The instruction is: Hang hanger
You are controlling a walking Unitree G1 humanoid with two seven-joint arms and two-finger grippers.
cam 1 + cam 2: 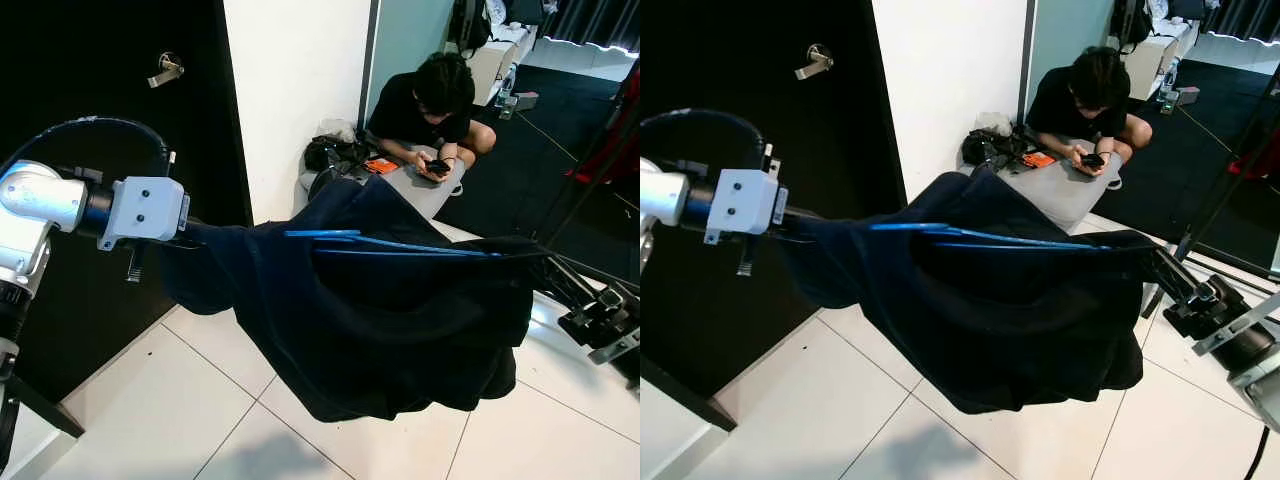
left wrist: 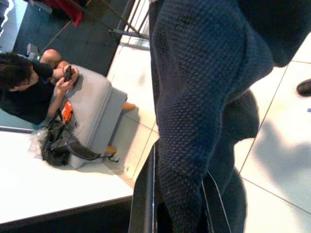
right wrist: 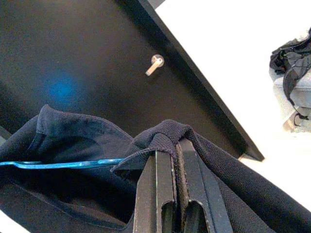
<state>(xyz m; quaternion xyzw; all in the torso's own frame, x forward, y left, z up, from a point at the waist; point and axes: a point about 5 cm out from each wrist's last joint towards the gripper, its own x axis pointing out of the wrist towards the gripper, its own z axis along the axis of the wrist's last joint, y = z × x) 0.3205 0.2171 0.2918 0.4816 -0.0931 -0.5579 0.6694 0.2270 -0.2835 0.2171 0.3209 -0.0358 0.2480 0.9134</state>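
Hanger (image 1: 400, 243) inside garment (image 1: 390, 330), between end effectors

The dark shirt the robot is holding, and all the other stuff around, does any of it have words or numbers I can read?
No readable text anywhere.
Dark shirt: plain knit, no label or print showing.
Blue hanger: no marking visible.
Orange item beside the seated person: too small and blurred to read.
Black door: no sign, just a handle.

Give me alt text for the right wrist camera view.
The right gripper's two black fingers pinch a fold of a dark navy garment with a blue hanger inside it. Behind stands a black door with a silver handle.
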